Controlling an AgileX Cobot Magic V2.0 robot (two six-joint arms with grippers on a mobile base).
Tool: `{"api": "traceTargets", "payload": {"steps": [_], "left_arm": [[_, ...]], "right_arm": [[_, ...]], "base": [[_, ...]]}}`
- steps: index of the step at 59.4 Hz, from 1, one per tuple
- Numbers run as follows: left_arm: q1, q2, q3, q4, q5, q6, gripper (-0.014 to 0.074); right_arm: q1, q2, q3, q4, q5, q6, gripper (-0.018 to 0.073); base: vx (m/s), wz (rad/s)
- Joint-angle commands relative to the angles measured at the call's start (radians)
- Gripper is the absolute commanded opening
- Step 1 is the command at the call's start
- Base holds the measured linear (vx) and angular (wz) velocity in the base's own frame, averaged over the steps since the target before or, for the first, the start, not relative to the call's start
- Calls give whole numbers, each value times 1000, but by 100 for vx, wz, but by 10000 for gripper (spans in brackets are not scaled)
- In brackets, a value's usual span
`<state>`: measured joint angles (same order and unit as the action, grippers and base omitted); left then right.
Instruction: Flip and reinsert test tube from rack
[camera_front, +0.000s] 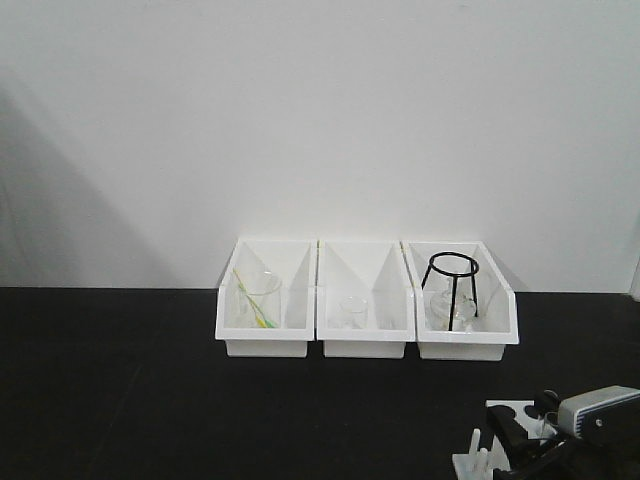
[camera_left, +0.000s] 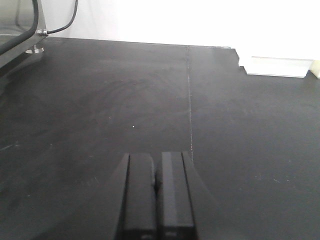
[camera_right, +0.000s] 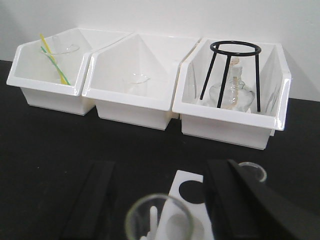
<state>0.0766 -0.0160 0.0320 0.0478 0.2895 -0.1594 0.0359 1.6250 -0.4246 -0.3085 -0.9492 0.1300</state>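
The white rack (camera_front: 508, 411) stands at the table's front right; in the right wrist view its top plate (camera_right: 186, 186) with a round hole lies between my fingers. A clear test tube (camera_right: 159, 216) stands upright in the rack, its open rim blurred and close to the camera. My right gripper (camera_right: 164, 165) is open, one finger on each side of that tube and apart from it. The rim of another test tube (camera_right: 254, 170) peeks out behind the right finger (camera_right: 227, 192). My left gripper (camera_left: 156, 172) is shut on nothing, low over bare black table.
Three white open-front bins (camera_front: 366, 345) line the back wall. The left one holds a beaker with yellow and green sticks (camera_right: 52, 62), the middle a small beaker (camera_right: 136, 80), the right a black tripod ring (camera_right: 235, 48) over a glass lamp. A bin corner (camera_left: 275, 65) shows in the left wrist view.
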Motion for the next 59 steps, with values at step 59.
{"api": "traceTargets", "payload": {"steps": [59], "left_arm": [[-7,-11,0,-4,-87,0,-6]], "right_arm": [[-3,-896,-24,-16,639,201,491]], "base": [[0,0]]}}
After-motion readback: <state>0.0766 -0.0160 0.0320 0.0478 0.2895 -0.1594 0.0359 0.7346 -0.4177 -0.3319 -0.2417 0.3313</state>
